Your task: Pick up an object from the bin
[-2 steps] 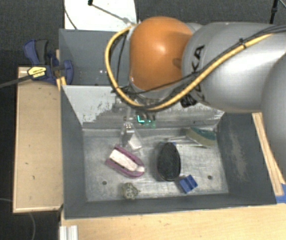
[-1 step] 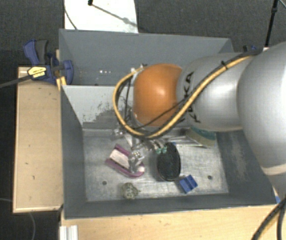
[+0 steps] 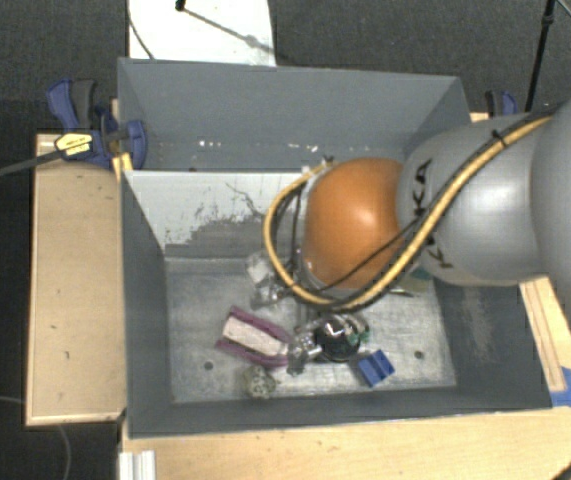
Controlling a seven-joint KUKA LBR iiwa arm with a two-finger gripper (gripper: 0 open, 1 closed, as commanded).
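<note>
I'm hovering my gripper [image 3: 306, 346] just right of the purple slab [image 3: 252, 333] — spread or pinching, can't tell — should centre over it.

Dull scuffed metal below, glossy robot shells above.

The grey metal bin [image 3: 195, 298] is matt, its floor and back wall rubbed pale with scratches and scuff marks, its left wall smoother and more even. The orange cover [image 3: 355, 218] on the wrist looks like smooth, glossy plastic with a soft highlight. The silver-grey arm casing [image 3: 525, 198] is smooth with a satin sheen. The yellow and black cables [image 3: 273, 230] have a smooth, rubbery-looking jacket. In the bin, the flat purple packet [image 3: 255, 335] has a dull face, the small blue piece [image 3: 375, 368] looks like matt plastic, the round black thing [image 3: 337, 340] is shiny, and the pale crumpled scrap [image 3: 263, 276] glints like foil or film.
</note>
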